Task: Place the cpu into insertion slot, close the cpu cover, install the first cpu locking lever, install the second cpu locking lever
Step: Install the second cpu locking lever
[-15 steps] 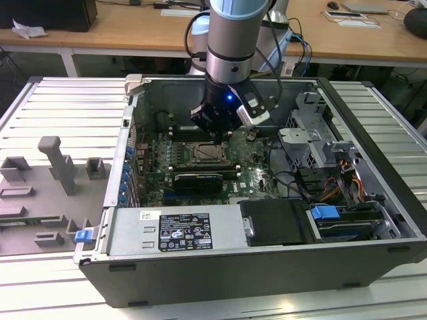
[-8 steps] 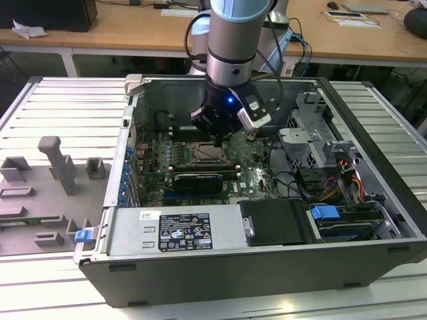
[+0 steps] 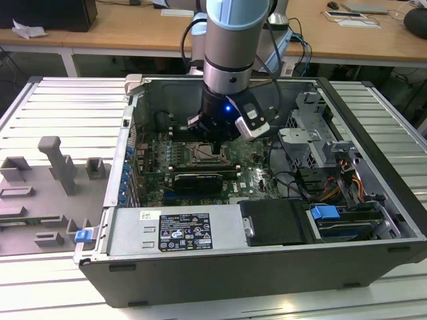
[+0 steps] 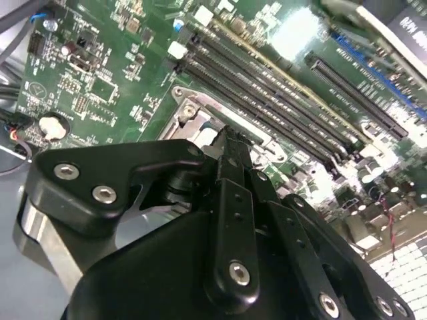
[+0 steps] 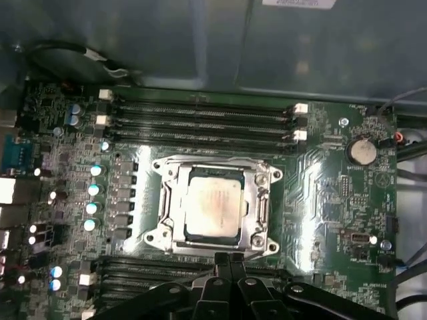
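Observation:
In the first wrist view the cpu (image 5: 212,207) lies flat in the insertion slot (image 5: 155,237), its silvery-beige top showing through the window of the cpu cover (image 5: 261,200). The cover lies down flat around the chip. My gripper (image 5: 230,260) is shut, its black fingers pressed together at the edge of the socket, with nothing visibly held. The second wrist view shows the gripper (image 4: 227,135) tip just over the socket's silver rim (image 4: 190,113). In the exterior view the gripper (image 3: 215,148) hangs low inside the open computer case, directly above the socket (image 3: 199,155).
Long black memory slots (image 5: 200,113) run on both sides of the socket. A black graphics card (image 3: 197,180) lies near it, a power supply (image 3: 173,230) fills the case front, and a drive cage (image 3: 313,140) with cables stands at the exterior view's right. Grey fixtures (image 3: 57,167) sit outside the case.

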Controlling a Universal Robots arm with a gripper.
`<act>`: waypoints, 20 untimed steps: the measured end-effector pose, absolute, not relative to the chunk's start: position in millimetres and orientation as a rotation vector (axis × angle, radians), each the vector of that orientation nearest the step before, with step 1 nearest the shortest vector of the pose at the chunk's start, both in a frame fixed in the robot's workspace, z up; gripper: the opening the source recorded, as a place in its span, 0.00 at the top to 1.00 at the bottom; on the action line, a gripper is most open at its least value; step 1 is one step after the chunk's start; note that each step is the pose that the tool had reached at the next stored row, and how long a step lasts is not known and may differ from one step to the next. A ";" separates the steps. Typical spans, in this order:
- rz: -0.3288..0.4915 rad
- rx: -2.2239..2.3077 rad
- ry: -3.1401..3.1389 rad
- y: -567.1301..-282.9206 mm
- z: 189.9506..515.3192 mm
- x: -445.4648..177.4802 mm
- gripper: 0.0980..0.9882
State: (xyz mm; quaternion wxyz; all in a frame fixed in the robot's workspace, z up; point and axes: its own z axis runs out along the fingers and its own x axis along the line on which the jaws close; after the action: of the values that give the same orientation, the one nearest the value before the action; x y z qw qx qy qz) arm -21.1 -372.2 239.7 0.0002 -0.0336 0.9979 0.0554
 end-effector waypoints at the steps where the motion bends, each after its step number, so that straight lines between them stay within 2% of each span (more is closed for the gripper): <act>1: 0.174 -0.106 3.135 -374.9 239.5 -24.3 0.99; 15: 0.182 -0.120 3.134 -379.2 219.9 -52.0 0.99; 20: 0.257 -0.120 3.127 -384.0 215.0 -66.0 0.99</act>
State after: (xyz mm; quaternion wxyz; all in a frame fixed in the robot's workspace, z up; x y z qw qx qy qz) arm -66.0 -384.0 215.0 0.0010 -0.0383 0.9959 0.0817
